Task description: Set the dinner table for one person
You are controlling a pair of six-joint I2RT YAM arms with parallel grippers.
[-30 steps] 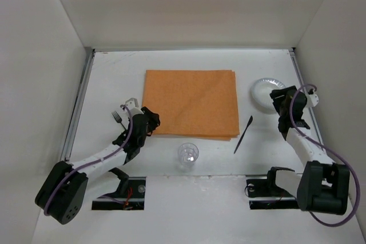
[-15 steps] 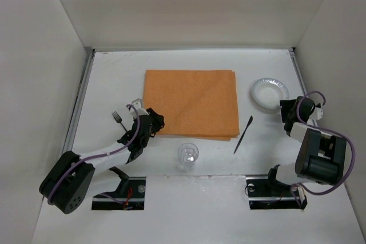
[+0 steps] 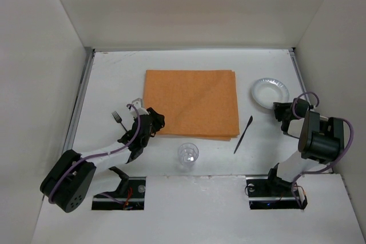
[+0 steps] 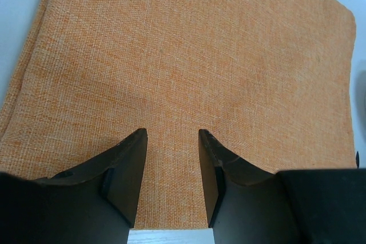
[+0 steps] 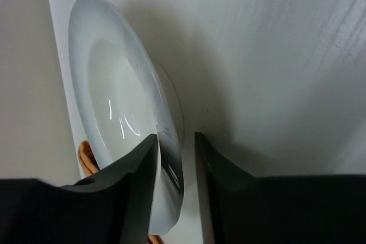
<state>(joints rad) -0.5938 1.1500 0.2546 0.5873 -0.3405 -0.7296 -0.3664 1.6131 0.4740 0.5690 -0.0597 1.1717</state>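
Found the clear cup [image 3: 187,154] nearest, upright on the dinner table [image 3: 114,72] between the two bases, unmoved over the last second. Saw the black knife [image 3: 243,134] just beyond and to the right, lying aslant on the white top, likewise unshifted. Noted the left gripper [image 4: 171,136] over the near-left corner of the orange mat [image 3: 191,101], fingers apart with only cloth beneath, much as a second earlier (the elbow drawn in a little, no more). Spotted the fork [image 3: 118,119] just left of that gripper, flat on the table, untouched.

Marked the real change on the right. Saw the right arm [image 3: 320,138], stretched forward a second ago, now bent with its elbow swung forward beyond its base, with the right gripper [image 5: 175,138] brought low to the near-right rim of the plate [image 3: 269,91]. In the wrist view, made out that rim running into the narrow gap between the two fingers; could not tell whether pinched or merely straddled. Found the plate itself on the table right of the mat, apart from it, about where it lay before.

Judged a grasp on the plate to be under way, probably for carrying it onto the mat, with fork, knife and cup left to place afterwards. Reckoned a thin rim hold liable to slip or tip.
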